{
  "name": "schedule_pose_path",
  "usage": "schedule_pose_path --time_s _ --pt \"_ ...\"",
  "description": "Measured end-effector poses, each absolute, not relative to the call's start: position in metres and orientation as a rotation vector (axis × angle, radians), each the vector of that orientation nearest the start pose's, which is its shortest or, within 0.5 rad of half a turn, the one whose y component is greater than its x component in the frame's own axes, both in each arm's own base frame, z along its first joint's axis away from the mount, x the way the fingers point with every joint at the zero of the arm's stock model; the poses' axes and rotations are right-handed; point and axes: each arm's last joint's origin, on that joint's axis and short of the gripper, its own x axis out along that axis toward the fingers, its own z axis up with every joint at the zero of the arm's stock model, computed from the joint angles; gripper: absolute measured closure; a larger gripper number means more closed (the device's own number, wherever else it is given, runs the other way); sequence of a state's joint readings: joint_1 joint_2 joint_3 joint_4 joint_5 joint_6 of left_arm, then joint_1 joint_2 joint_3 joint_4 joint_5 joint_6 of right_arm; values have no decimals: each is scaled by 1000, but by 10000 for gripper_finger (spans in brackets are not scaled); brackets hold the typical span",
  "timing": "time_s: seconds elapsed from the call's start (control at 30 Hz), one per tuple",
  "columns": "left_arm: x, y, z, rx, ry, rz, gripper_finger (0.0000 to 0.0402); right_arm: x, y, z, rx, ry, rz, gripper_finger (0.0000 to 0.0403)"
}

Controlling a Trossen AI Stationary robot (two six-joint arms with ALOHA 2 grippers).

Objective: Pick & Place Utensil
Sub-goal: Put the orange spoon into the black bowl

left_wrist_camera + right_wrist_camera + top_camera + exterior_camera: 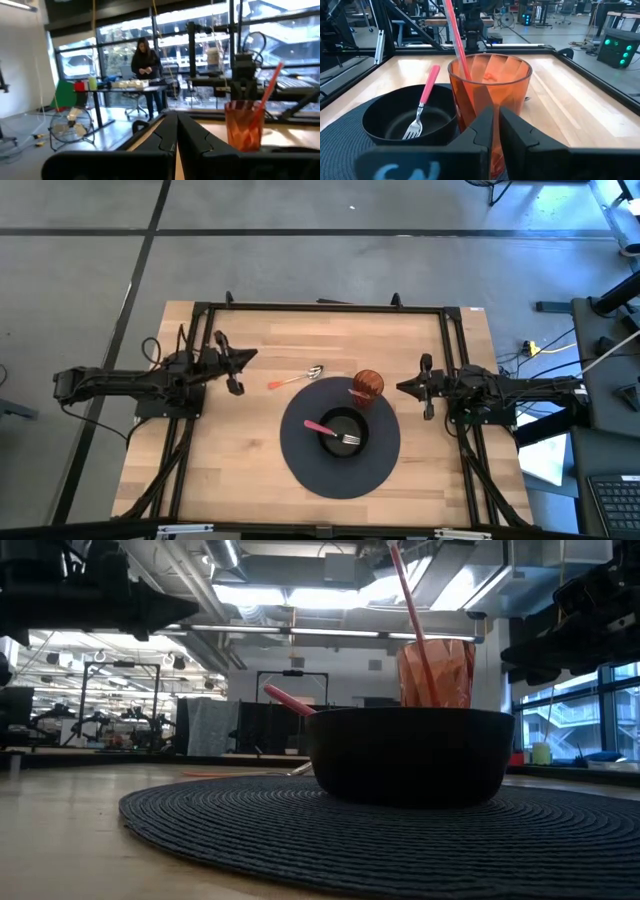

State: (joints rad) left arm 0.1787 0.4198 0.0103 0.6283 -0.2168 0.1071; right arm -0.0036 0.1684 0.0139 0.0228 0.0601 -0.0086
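Note:
A pink-handled fork (333, 431) (422, 107) lies in a black bowl (343, 432) (385, 115), tines down on the bowl's floor and handle leaning on the rim. The bowl stands on a dark round placemat (300, 460). An orange tumbler (367, 387) (490, 85) stands at the mat's far right rim with a thin pink rod in it. A spoon with an orange handle (295, 379) lies flat on the wood, left of the tumbler. My left gripper (250, 357) (176, 132) hovers shut left of the spoon. My right gripper (400, 388) (496, 125) hovers shut, right of the tumbler.
A black frame (320, 307) runs round the wooden table top (240, 460). Bare wood lies left of the mat and along the far edge. Beyond the table is a workshop, where a person stands at a desk in the left wrist view.

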Motion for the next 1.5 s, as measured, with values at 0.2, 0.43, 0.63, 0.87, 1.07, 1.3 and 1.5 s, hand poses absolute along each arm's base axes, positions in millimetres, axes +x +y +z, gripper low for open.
schedule_pose_path --time_s 0.2,0.43,0.63,0.87,1.07,1.3,1.5 --pt "117 28 192 118 -228 419 398 107 -2 157 -15 132 -63 372" --pt "115 27 191 135 -211 418 398 107 -2 157 -14 132 -63 372" --pt "116 28 181 118 -106 423 398 107 -2 156 -12 139 -63 372" --pt "116 28 178 114 -73 427 398 107 -2 156 -12 139 -63 372" --pt "116 28 173 114 -26 425 398 107 -2 156 -9 139 -63 372" --pt "116 28 173 111 -28 424 398 107 -2 156 -13 139 -70 372" --pt "116 28 173 111 -27 424 398 107 -3 156 -11 138 -80 372"
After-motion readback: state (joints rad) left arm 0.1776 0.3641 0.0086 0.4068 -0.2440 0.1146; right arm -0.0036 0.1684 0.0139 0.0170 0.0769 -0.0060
